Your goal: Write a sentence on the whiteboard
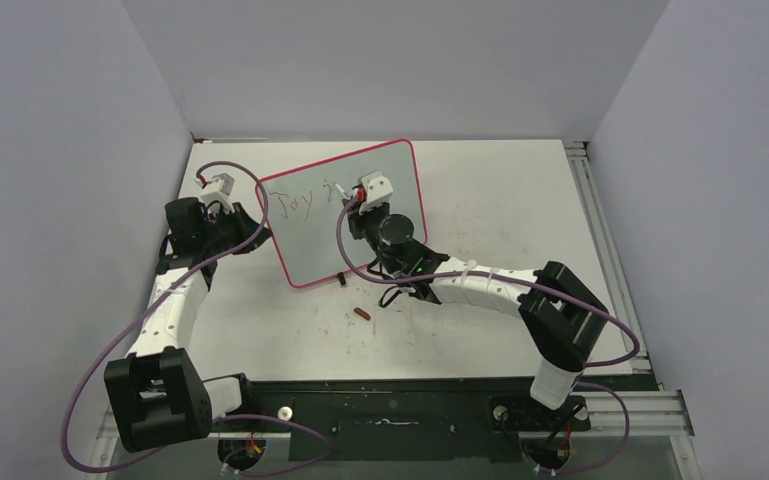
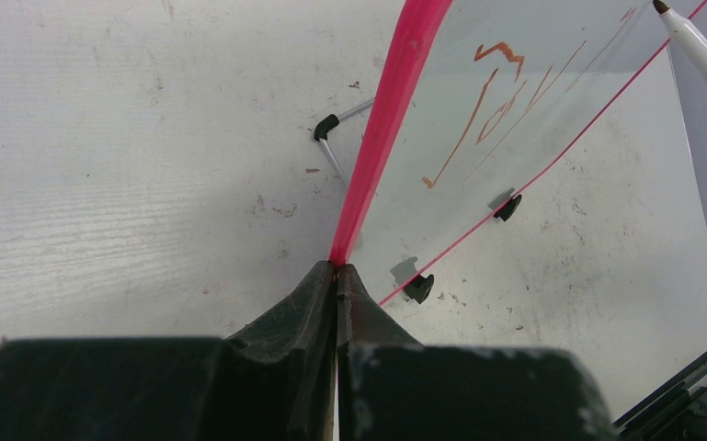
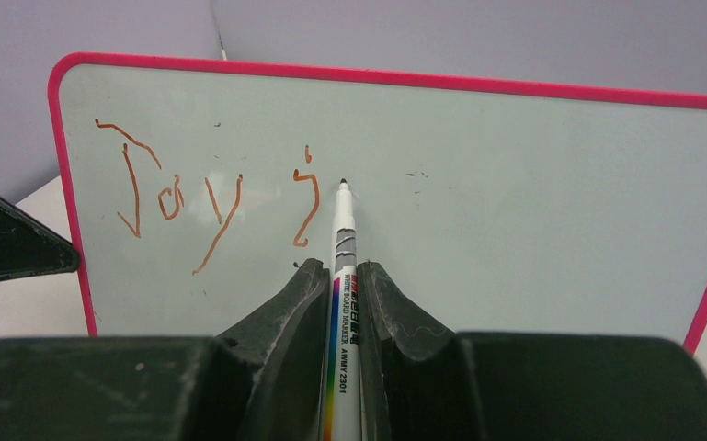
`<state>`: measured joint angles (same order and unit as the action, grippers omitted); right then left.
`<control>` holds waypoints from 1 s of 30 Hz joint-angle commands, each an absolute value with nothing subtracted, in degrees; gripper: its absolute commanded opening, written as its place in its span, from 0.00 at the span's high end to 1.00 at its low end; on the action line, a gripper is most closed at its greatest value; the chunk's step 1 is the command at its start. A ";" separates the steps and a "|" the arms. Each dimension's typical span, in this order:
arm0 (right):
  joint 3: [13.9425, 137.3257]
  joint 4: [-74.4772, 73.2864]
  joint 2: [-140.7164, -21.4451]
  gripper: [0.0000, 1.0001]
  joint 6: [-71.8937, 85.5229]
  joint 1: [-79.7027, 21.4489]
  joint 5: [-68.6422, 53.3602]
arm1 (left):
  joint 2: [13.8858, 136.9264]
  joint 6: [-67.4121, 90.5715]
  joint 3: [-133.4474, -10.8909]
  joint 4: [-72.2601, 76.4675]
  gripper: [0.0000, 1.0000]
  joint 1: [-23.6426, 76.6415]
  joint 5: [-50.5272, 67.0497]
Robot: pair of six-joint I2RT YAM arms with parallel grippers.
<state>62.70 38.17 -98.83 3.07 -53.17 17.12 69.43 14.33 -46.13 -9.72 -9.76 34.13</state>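
Note:
The whiteboard [image 1: 350,215] with its pink-red frame stands tilted on the table; it also shows in the left wrist view [image 2: 552,119] and the right wrist view [image 3: 515,202]. The sentence [image 1: 295,201] reads "Joy i" in reddish-brown strokes [image 3: 207,197]. My left gripper [image 2: 337,268] is shut on the board's pink left edge [image 2: 386,119]. My right gripper [image 3: 341,268] is shut on a white marker [image 3: 342,303]. The marker's tip [image 3: 343,185] is at the board just right of the "i". The marker also shows at the far right of the left wrist view [image 2: 703,50].
A small reddish marker cap [image 1: 362,314] lies on the table in front of the board. The board's black feet [image 2: 418,288] rest on the scuffed tabletop. Grey walls enclose the table at back and sides. A metal rail [image 1: 600,230] runs along the right edge.

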 commanded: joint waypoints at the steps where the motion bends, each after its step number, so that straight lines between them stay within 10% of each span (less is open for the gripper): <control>1: 65.54 40.59 -100.34 0.95 2.96 -52.63 17.00 | 69.00 13.81 -47.96 -10.01 1.00 -8.51 36.04; 30: 61.90 38.26 -99.32 0.95 3.34 -53.83 16.11 | 69.00 13.80 -48.07 -9.88 1.00 -8.52 36.13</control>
